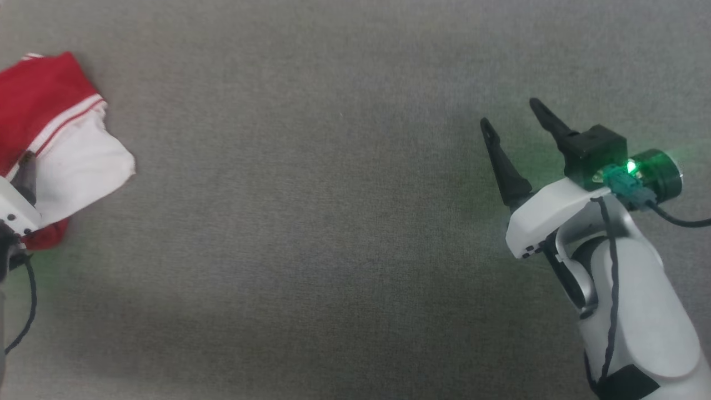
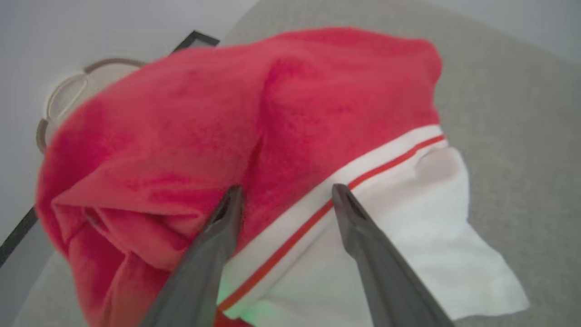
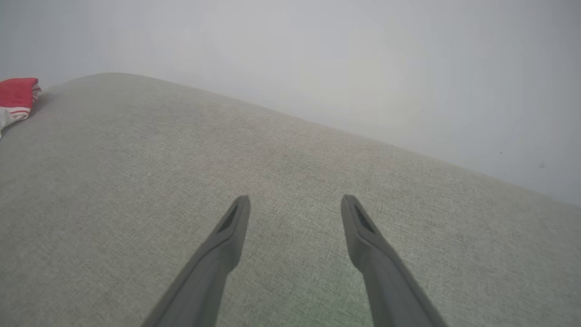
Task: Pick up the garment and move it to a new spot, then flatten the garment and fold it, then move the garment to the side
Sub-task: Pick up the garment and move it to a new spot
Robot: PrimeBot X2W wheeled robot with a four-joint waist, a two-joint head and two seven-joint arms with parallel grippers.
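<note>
The garment [image 1: 50,105] lies bunched at the far left of the grey surface, red body on top and a white sleeve with red stripe trim spreading to the right. In the left wrist view the garment [image 2: 295,100] sits just under my left gripper [image 2: 287,193], whose fingers stand open astride the stripe trim, one tip over the red part and one over the white. My left wrist housing [image 1: 14,211] covers the garment's lower left edge. My right gripper [image 1: 511,113] hovers open and empty far to the right, over bare surface [image 3: 295,200]. The garment [image 3: 16,93] is small at that view's left edge.
The grey cloth-covered surface [image 1: 311,222] spreads wide between the two arms. Its far edge [image 3: 317,125] meets a pale background. Beyond the edge in the left wrist view are a round pale object [image 2: 68,95] and a black strip [image 2: 195,38].
</note>
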